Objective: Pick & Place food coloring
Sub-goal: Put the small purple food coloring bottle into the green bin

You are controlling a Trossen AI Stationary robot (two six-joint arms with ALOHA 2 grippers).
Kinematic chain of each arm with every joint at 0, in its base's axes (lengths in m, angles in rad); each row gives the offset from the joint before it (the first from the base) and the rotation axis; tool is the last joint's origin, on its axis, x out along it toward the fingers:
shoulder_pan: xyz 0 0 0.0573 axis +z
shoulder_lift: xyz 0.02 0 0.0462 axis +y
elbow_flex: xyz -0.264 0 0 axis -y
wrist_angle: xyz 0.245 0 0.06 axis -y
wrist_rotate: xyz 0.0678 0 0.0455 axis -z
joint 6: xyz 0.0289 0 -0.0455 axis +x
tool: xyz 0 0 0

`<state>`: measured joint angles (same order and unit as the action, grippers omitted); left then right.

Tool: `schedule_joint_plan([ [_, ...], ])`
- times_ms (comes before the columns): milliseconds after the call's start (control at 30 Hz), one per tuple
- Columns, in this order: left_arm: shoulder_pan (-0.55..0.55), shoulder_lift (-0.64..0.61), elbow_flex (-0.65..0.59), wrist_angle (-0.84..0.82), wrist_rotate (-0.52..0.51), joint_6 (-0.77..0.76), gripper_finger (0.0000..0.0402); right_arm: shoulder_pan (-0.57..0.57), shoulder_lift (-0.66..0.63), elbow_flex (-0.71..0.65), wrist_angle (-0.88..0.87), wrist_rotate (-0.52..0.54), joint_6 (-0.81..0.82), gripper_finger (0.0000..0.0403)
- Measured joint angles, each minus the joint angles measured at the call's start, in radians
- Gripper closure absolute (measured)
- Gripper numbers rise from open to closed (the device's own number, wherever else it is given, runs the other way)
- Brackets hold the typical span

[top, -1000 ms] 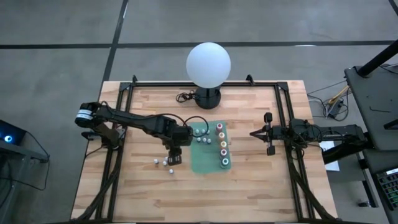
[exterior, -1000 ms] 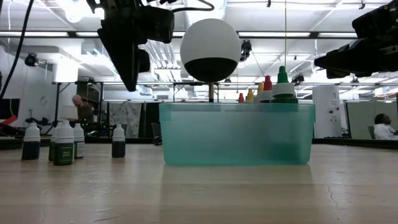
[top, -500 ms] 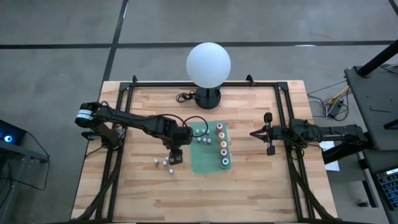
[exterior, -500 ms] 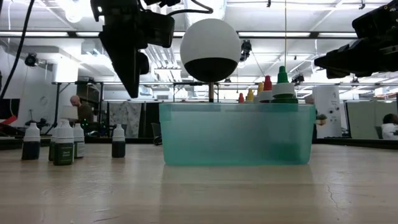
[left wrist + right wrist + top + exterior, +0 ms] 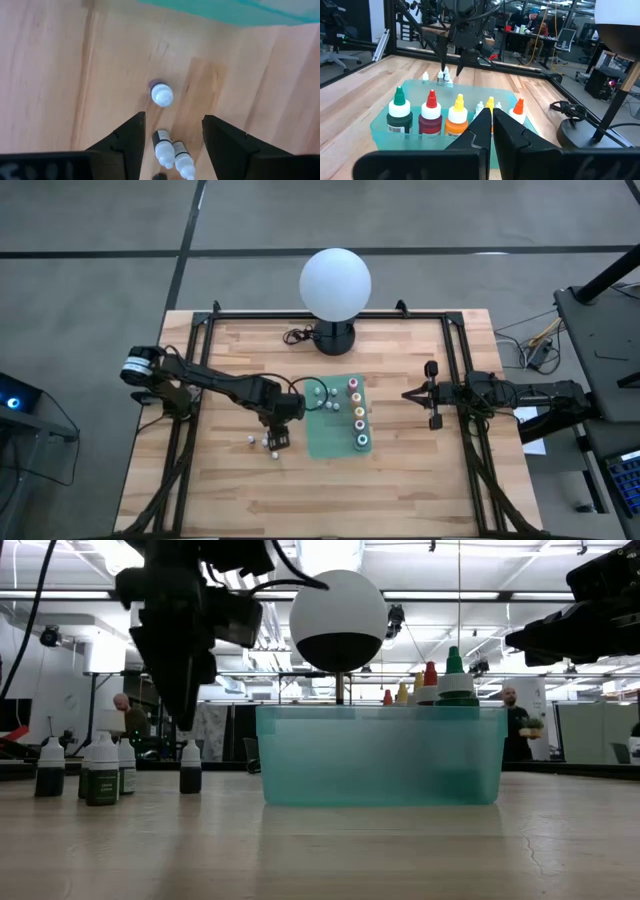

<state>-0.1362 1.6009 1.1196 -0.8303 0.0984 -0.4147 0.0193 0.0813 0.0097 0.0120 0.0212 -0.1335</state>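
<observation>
Several small white-capped food coloring bottles (image 5: pixel 265 443) stand upright on the wooden table, left of a translucent green tray (image 5: pixel 322 442). The tray holds more bottles, among them ones with coloured tops (image 5: pixel 431 117). My left gripper (image 5: pixel 173 120) points down, open, and hangs just above the loose bottles (image 5: pixel 162 144), touching none. In the low view its fingertips (image 5: pixel 185 720) stand right over one dark bottle (image 5: pixel 190 770). My right gripper (image 5: pixel 490 117) is shut and empty, held level at the table's right side (image 5: pixel 408 393), facing the tray.
A big white globe lamp (image 5: pixel 335 282) on a black base stands at the table's far edge, behind the tray, with a coiled cable (image 5: pixel 297 336) beside it. Black frame rails (image 5: pixel 190 430) run along both table sides. Bare wood lies near the front edge. A person (image 5: pixel 517 730) shows in the room behind.
My left gripper has sunk straight down toward the loose bottles, with a slight shift toward the table's left and near edges; its fingertips now hang just above a bottle cap. The bottles and the right arm have kept still.
</observation>
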Motion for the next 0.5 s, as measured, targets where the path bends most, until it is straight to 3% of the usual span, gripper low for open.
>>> schedule_joint_plan([
  [500,-0.022,0.045,-0.026,0.067,-0.071,-0.017,0.0234,0.0,0.0,0.0,0.0,0.0,0.001,0.0394],
])
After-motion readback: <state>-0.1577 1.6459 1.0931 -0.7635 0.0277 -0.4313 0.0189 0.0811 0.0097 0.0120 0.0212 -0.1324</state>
